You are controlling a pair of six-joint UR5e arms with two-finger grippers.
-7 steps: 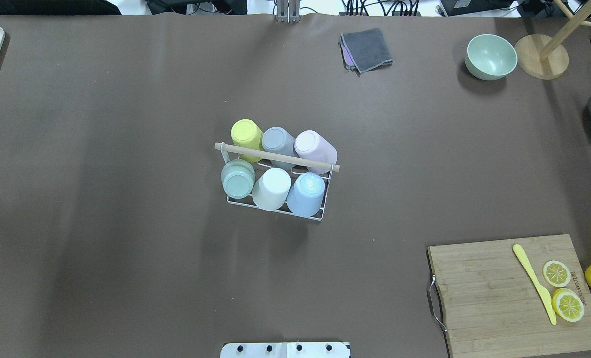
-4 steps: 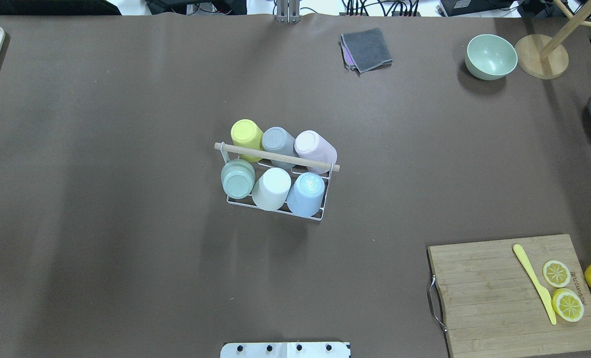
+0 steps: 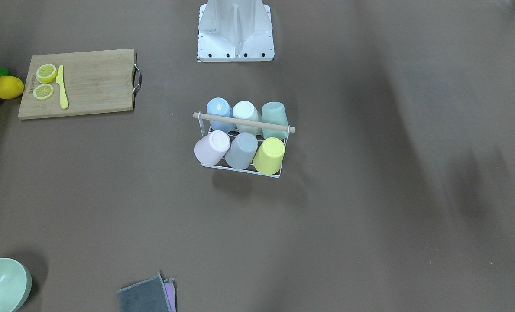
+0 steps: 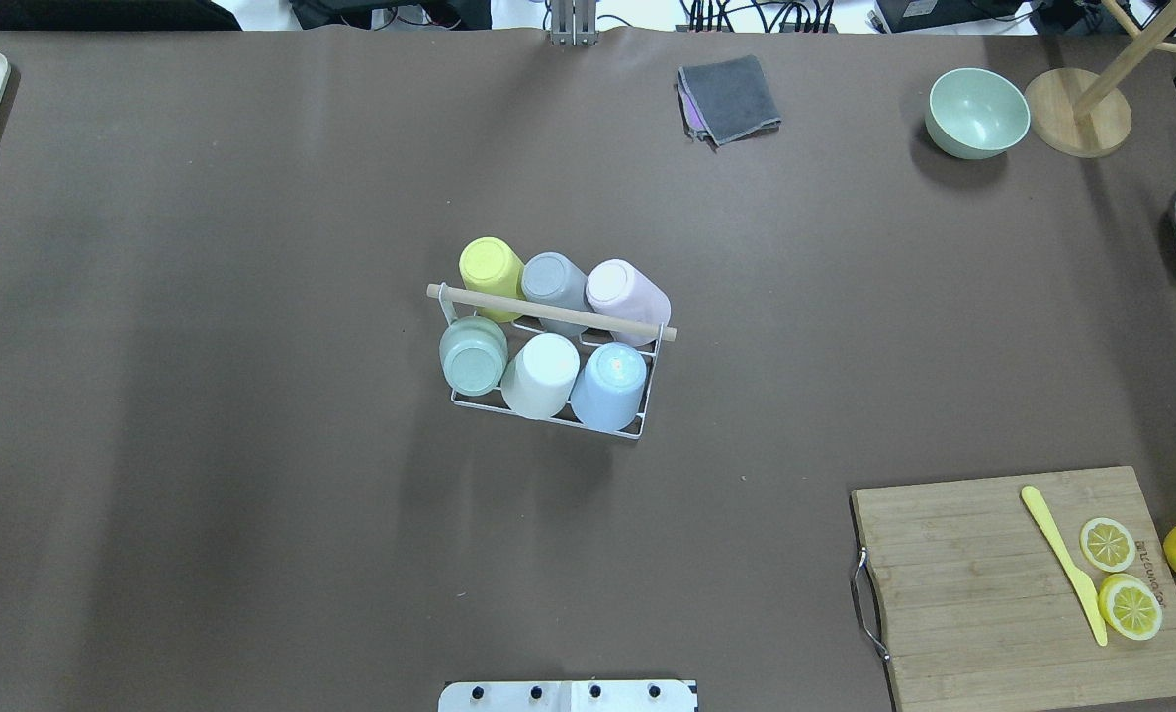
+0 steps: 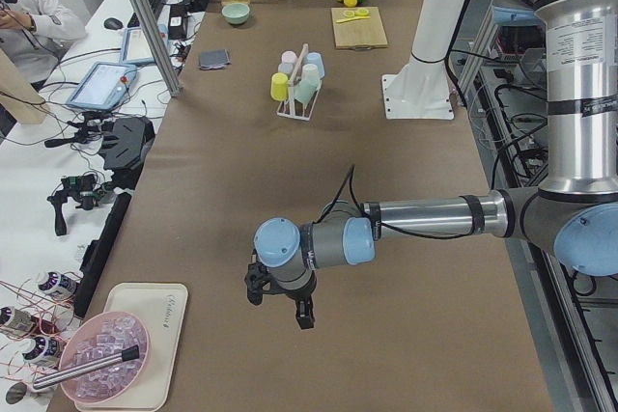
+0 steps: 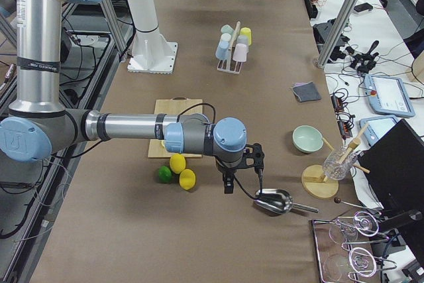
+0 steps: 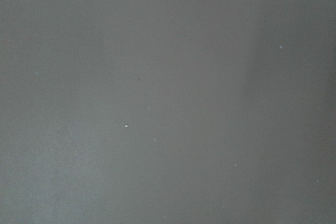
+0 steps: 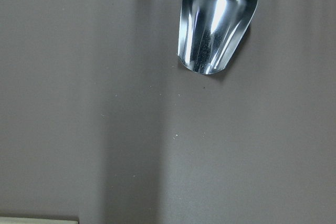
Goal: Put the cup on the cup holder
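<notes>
Where the wire cup holder [image 4: 597,321] stands, six smooth cups [image 4: 541,374] perch.

Soft, even light falls from overhead on my bench [image 4: 251,396]; broad faint shadows band it, and a dim one pools beside the cup holder [image 4: 552,312]. My left wrist view shows only flat, grainy grey. In my right wrist view, bright glare streaks the metal scoop [image 8: 218,22]
</notes>
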